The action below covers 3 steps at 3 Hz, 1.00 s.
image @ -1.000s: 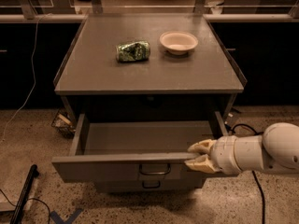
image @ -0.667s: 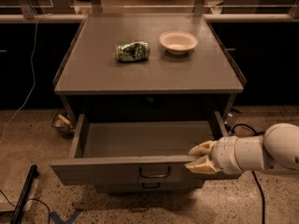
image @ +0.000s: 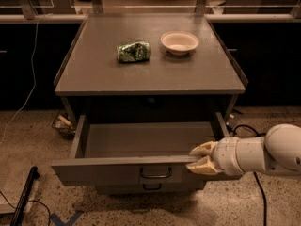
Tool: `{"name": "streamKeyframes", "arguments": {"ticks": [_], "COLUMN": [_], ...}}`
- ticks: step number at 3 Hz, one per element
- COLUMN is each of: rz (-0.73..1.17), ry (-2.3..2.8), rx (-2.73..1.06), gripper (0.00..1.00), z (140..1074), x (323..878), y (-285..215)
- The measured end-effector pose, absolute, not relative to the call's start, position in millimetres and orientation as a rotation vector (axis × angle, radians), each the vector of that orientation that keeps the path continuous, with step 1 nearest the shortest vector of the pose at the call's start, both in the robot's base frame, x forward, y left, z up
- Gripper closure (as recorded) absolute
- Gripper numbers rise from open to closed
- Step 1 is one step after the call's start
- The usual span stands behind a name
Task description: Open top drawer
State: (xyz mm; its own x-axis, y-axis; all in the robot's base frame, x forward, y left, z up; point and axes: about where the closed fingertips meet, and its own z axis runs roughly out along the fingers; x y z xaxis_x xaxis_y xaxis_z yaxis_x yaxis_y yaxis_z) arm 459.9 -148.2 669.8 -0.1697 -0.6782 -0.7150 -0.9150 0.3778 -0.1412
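Take the grey cabinet (image: 94, 76) as your mark; left of its foot a black rod (image: 26, 196) lies on the speckled floor. On the cabinet's top, left of centre, you see a crumpled green can (image: 134, 52) lying on its side; just right of it, apart from it, sits a pale bowl (image: 179, 42), upright. Below the cabinet's top, the top drawer (image: 141, 140) stands pulled well out toward you, its shallow grey tray in plain sight; its small dark loop handle (image: 155, 174) sits at the middle of the front. At the right end of that drawer front you find the gripper (image: 199, 158); its two beige fingers (image: 203, 149) are opening, one above and one below the front's upper rim, releasing it. The white arm (image: 263, 153) reaches in from the cabinet's right; a black cable (image: 258, 192) trails on the floor beneath it.
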Motion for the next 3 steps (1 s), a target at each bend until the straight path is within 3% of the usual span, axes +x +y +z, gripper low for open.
{"name": "streamKeyframes", "arguments": {"ticks": [2,3], "rz": [0.422,0.422], "ry": [1.924,1.924], "rx": [-1.374,-1.374], "gripper": [0.13,0.0], "z": [669.8,669.8], "x": [459.9,459.9], "y": [-148.2,-148.1]}}
